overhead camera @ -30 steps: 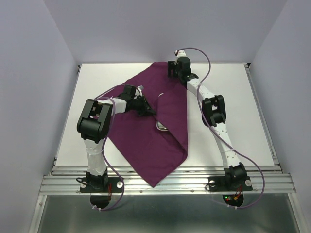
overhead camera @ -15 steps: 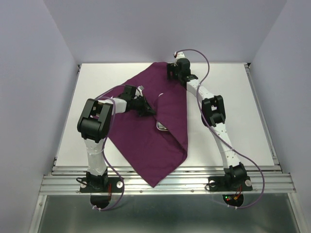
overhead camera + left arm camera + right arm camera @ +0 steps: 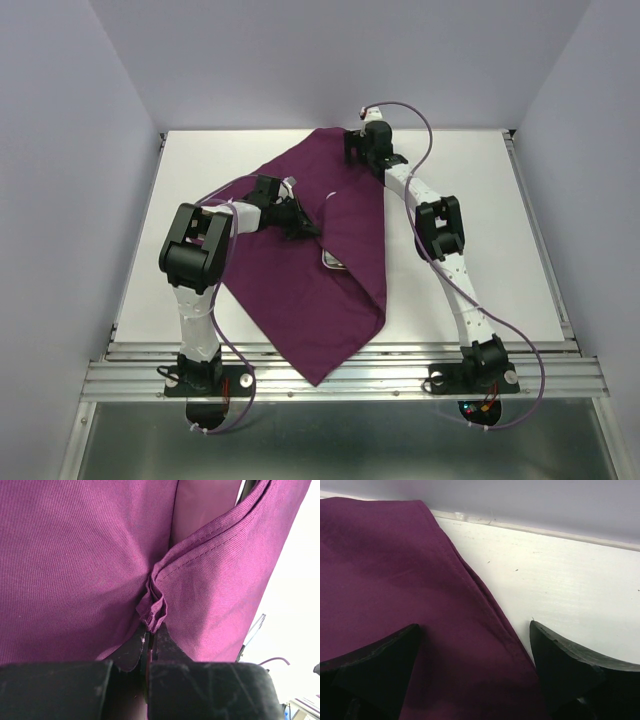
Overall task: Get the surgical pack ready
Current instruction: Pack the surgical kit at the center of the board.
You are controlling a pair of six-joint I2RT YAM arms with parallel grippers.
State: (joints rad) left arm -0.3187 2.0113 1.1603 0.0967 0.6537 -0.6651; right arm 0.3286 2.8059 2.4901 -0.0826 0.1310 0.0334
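The surgical pack's deep-purple cloth (image 3: 300, 300) lies diagonally across the white table, its right flap folded over toward the middle. A corner of the steel tray (image 3: 331, 262) peeks out from under that flap. My left gripper (image 3: 305, 228) is shut on a bunched hem of the cloth (image 3: 155, 605), and the pinch shows at the fingertips in the left wrist view (image 3: 150, 630). My right gripper (image 3: 360, 140) hovers open over the cloth's far corner. In the right wrist view (image 3: 474, 630) the cloth's hemmed edge (image 3: 485, 600) runs between the spread fingers, untouched.
The back wall meets the white table (image 3: 560, 570) just beyond the right gripper. Bare table (image 3: 480, 230) lies to the right of the cloth and a narrower strip to its left. The cloth's near corner (image 3: 318, 375) hangs over the metal rails at the front edge.
The right gripper has barely moved at the cloth's far corner. The left gripper stays shut on the same fold.
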